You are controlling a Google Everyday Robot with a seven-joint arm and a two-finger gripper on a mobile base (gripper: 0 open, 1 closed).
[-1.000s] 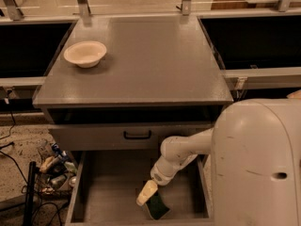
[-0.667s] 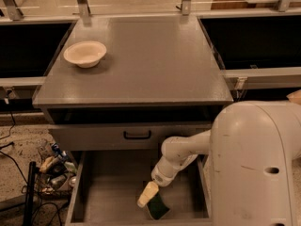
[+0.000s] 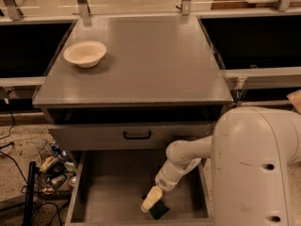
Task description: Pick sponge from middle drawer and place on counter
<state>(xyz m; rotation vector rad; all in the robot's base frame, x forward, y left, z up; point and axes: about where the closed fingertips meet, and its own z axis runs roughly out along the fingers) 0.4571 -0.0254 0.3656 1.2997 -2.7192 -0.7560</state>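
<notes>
The middle drawer (image 3: 110, 192) is pulled open below the grey drawer front with the black handle. The sponge (image 3: 159, 209) lies on the drawer floor near the front right, its dark green face showing. My gripper (image 3: 151, 200) reaches down into the drawer from the white arm on the right; its pale fingertip sits right at the sponge's left edge, touching or just above it. The counter (image 3: 150, 60) is the large grey top above the drawers.
A cream bowl (image 3: 85, 53) sits on the counter's left rear. Cables and clutter (image 3: 51, 171) lie on the floor left of the drawer. My white arm body (image 3: 256, 168) fills the lower right. Metal rail posts stand behind the counter.
The gripper has stayed at the sponge in the drawer; any shift is very slight. The sponge has not moved.
</notes>
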